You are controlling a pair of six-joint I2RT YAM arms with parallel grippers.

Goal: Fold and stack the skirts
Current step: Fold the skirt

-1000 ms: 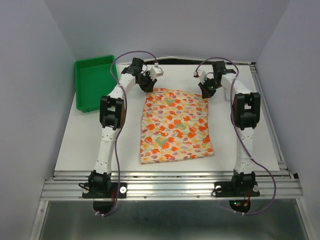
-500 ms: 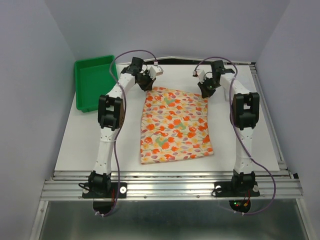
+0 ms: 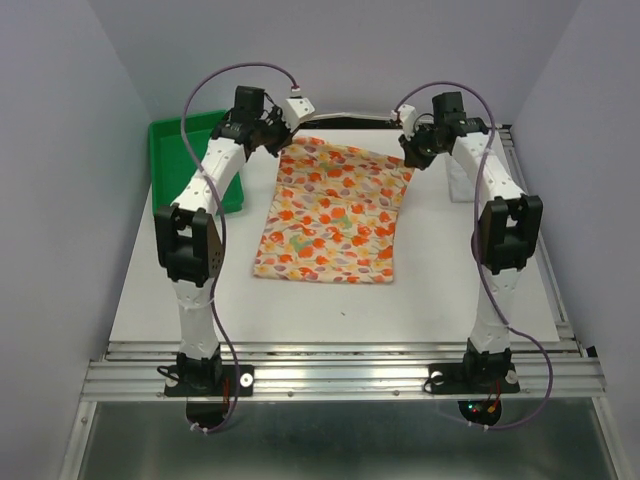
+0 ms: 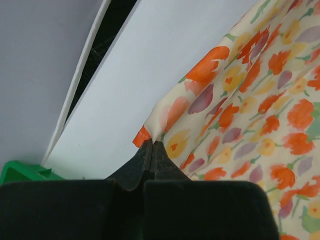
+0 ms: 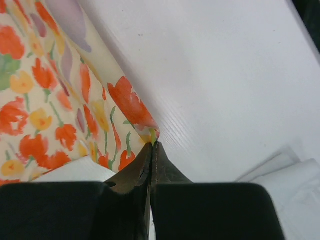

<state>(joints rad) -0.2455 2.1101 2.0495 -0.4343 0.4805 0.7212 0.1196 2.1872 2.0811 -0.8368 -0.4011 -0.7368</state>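
Note:
The floral skirt (image 3: 335, 215) hangs slanted over the middle of the table, with its far edge lifted and its near edge resting on the table. My left gripper (image 3: 276, 141) is shut on the skirt's far left corner, which shows in the left wrist view (image 4: 151, 142). My right gripper (image 3: 412, 156) is shut on the far right corner, which shows in the right wrist view (image 5: 153, 144). The print fills much of the left wrist view (image 4: 250, 100) and the right wrist view (image 5: 50, 90). The white skirt (image 3: 456, 180) lies by the right arm; part of it shows in the right wrist view (image 5: 295, 180).
The green tray (image 3: 168, 150) stands at the back left, partly behind my left arm; its corner shows in the left wrist view (image 4: 20, 172). The back wall is close behind both grippers. The metal rail (image 3: 340, 350) runs along the table's front edge.
Both grippers have risen and moved back with the floral skirt's far corners. The skirt's near edge has slid away from the front, and the cloth has shifted left.

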